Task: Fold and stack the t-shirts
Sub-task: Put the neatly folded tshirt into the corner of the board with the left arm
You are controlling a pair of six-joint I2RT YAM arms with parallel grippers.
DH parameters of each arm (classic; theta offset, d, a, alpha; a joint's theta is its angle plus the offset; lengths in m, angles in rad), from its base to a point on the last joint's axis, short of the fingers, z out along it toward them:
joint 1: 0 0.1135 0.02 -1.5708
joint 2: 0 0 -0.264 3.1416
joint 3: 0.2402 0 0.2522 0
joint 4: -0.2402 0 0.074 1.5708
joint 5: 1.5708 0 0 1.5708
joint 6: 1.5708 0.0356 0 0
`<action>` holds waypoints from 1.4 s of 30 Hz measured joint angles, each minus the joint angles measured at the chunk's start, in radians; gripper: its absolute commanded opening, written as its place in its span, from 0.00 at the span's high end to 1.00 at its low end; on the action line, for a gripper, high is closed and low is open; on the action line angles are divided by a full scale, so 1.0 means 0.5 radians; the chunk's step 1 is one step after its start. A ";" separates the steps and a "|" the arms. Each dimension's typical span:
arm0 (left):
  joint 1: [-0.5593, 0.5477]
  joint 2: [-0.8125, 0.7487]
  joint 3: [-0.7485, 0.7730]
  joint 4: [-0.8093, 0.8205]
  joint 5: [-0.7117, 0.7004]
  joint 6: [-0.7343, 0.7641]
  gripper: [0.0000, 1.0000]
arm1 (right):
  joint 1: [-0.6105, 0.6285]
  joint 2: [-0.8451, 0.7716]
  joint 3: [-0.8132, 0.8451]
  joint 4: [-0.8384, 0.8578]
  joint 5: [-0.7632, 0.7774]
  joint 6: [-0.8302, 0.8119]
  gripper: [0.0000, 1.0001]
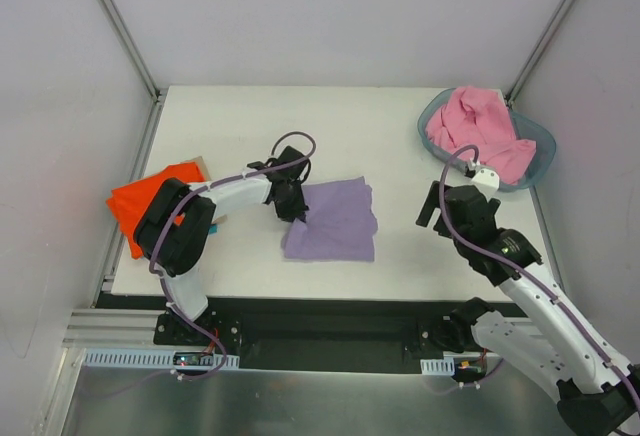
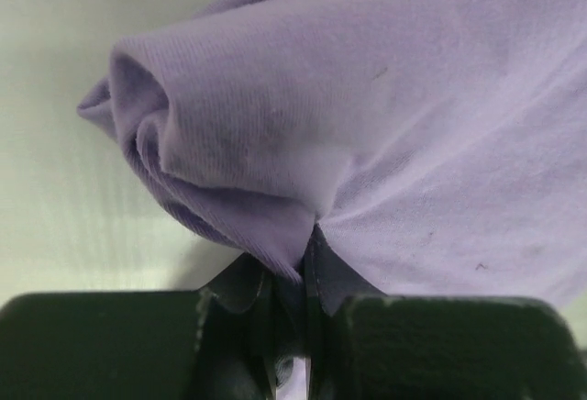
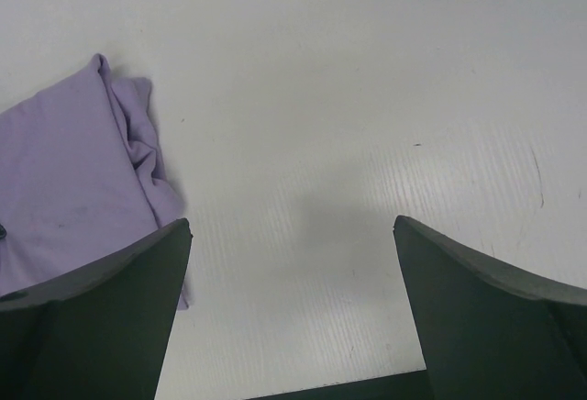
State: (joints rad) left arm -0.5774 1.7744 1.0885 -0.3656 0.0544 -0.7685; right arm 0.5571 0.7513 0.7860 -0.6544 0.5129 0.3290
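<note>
Jaws of left gripper [image 2: 307, 272] pressed together, pinching a fold at the edge of the lavender t-shirt [image 2: 413, 125]. Cloth bunches up just ahead of the tips; the rest lies flat on the table [image 1: 400, 126] beyond them. Right gripper [image 3: 293, 230] jaws spread wide with nothing between, over bare table, lavender shirt off to their left, not touching. Pink t-shirt [image 1: 475, 131] sits in the basket [image 1: 540, 146] near the right jaws, on the side away from the lavender one. Orange-red t-shirt [image 1: 135, 206] lies well behind the left jaws, under that arm.
</note>
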 measured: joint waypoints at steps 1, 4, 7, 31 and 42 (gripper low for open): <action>-0.014 0.004 0.032 -0.050 -0.076 0.022 1.00 | -0.002 -0.008 -0.002 0.001 0.010 -0.003 0.03; -0.020 0.003 0.105 -0.218 -0.344 0.113 1.00 | -0.011 -0.018 -0.022 0.006 0.053 -0.024 0.03; -0.007 0.000 0.164 -0.426 -0.615 0.206 1.00 | -0.016 -0.001 -0.046 0.007 0.078 -0.050 0.03; 0.415 -0.004 0.904 -1.810 -1.886 0.115 1.00 | -0.106 0.336 -0.190 0.201 0.093 -0.218 0.03; 0.526 -0.020 1.192 -1.881 -1.963 0.279 1.00 | -0.130 0.415 -0.192 0.219 0.057 -0.229 0.03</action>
State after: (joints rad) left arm -0.3145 1.7645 1.6848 -1.3064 -0.9272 -0.6289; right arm 0.4923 0.9588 0.6899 -0.5449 0.5415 0.2146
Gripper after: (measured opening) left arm 0.063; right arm 0.966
